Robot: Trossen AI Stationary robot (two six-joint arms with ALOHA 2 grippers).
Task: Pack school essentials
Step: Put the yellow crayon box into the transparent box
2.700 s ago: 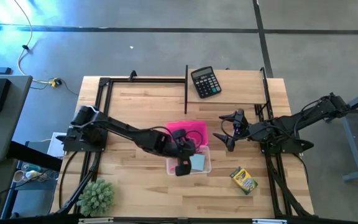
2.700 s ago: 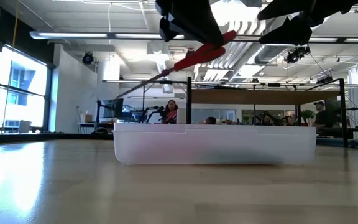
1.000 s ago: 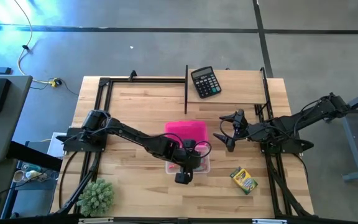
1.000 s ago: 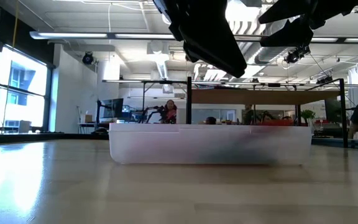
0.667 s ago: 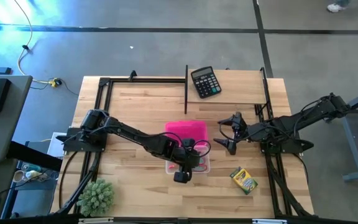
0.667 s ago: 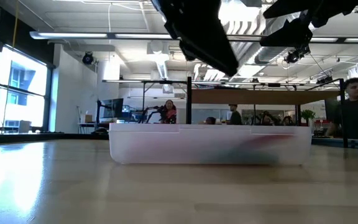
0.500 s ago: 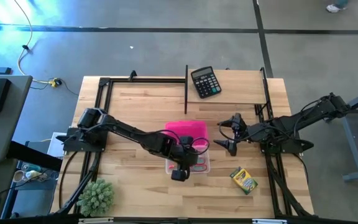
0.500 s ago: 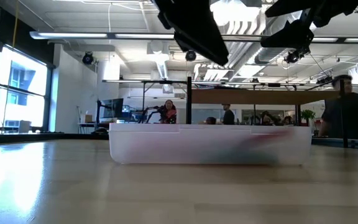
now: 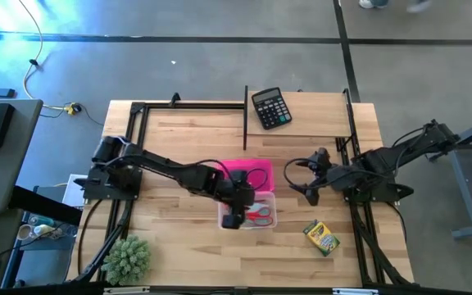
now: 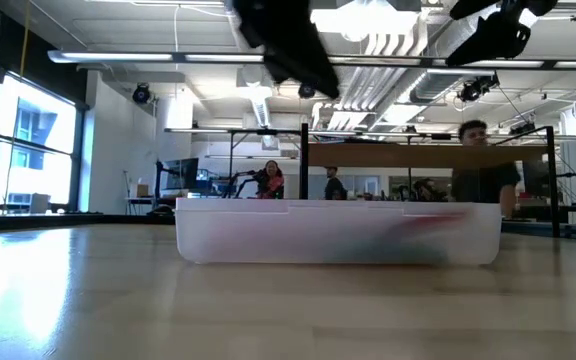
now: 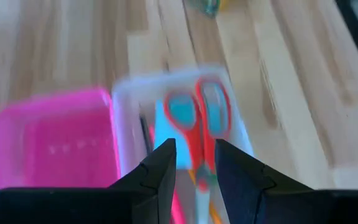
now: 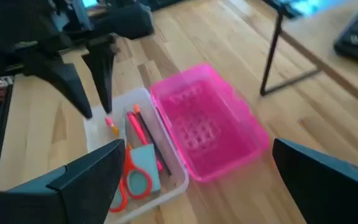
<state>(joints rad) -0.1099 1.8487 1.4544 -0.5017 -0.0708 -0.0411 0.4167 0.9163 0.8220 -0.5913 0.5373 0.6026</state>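
The clear box holds the red-handled scissors, lying on the light-blue square, beside the pink pen and a thin pencil. My left gripper hangs open and empty above the box's left end; its wrist view looks down on the scissors. The yellow-green crayon box lies flat on the table near the right front. My right gripper waits wide open to the right of the pink lid, above the table.
The pink lid lies flat against the box's far side. A black calculator sits at the far edge and a fuzzy green plant ball at the near left corner. Black frame rails stand on the far half. People move in the room behind.
The scissors, held by my left gripper above the box 2.7 s ago, were lying in it a second ago and stay there. In the last second my left gripper has turned and opened a little, still above the box. My right gripper has shifted slightly.
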